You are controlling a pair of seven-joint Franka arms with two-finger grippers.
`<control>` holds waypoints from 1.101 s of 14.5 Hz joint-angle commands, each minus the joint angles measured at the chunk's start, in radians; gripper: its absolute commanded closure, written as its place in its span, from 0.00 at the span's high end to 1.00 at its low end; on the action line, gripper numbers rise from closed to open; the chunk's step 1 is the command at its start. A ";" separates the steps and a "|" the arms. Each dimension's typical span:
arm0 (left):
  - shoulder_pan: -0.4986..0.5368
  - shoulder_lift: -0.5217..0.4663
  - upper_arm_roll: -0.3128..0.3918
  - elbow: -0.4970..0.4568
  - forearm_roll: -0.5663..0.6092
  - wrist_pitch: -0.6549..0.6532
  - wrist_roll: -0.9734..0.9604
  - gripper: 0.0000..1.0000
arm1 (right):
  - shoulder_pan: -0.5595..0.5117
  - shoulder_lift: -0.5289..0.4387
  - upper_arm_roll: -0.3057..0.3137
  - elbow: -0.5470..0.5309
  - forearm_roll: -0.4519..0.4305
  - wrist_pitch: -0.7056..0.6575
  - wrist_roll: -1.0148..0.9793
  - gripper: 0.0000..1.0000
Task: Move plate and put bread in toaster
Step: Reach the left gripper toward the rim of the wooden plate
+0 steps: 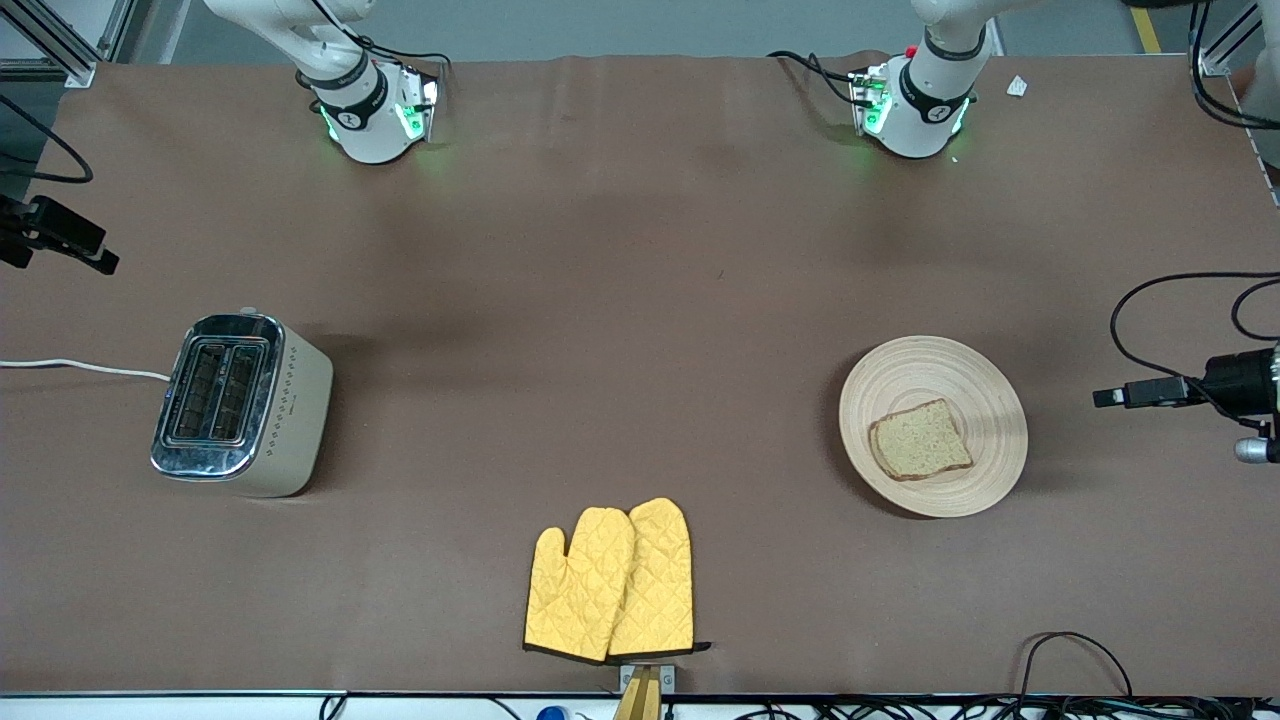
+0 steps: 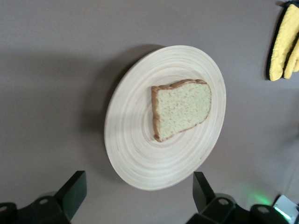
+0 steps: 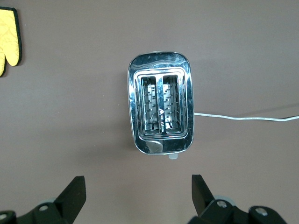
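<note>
Left hand (image 2: 135,196) hangs high over the table, fingers spread apart and empty, looking down at a slant on the plate (image 2: 140,154). Right hand (image 3: 135,196) is the same: fingers apart, nothing held, hanging above the toaster (image 3: 161,109). Both hands show in the front view, at its side edges, as well as the arm bases.

Where your parts are:
- plate (image 1: 985,395) sits toward the left arm's end of the table, bread (image 1: 920,440) lying flat on it, off-centre toward the front camera.
- toaster (image 1: 240,405) is at the right arm's end, well apart from the plate, both slots up and empty, white cord (image 1: 85,368) trailing off the table edge.
- yellow oven mitts (image 1: 612,582) lie between the two, nearer the front camera.

Risks, as I judge them:
- Shallow rim: a pinch on the plate edge may slip or tip it, and the bread slides off.
- Bread lies flat; a top-down pinch may crush it or miss the crust.
- Slots are narrow, so a skewed slice will jam on the chrome top.
- Dragging the plate low could catch the mitts.
</note>
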 commanded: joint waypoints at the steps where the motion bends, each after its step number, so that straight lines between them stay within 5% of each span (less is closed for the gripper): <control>1: 0.024 0.089 -0.001 0.033 -0.098 -0.002 0.067 1.00 | -0.012 -0.014 0.012 -0.015 -0.016 0.007 -0.005 1.00; 6: 0.033 0.181 -0.001 0.033 -0.205 0.007 0.200 1.00 | -0.012 -0.014 0.012 -0.015 -0.016 0.007 -0.005 1.00; 16: 0.025 0.284 -0.001 0.033 -0.321 0.008 0.330 0.49 | -0.012 -0.014 0.012 -0.014 -0.016 0.007 -0.005 1.00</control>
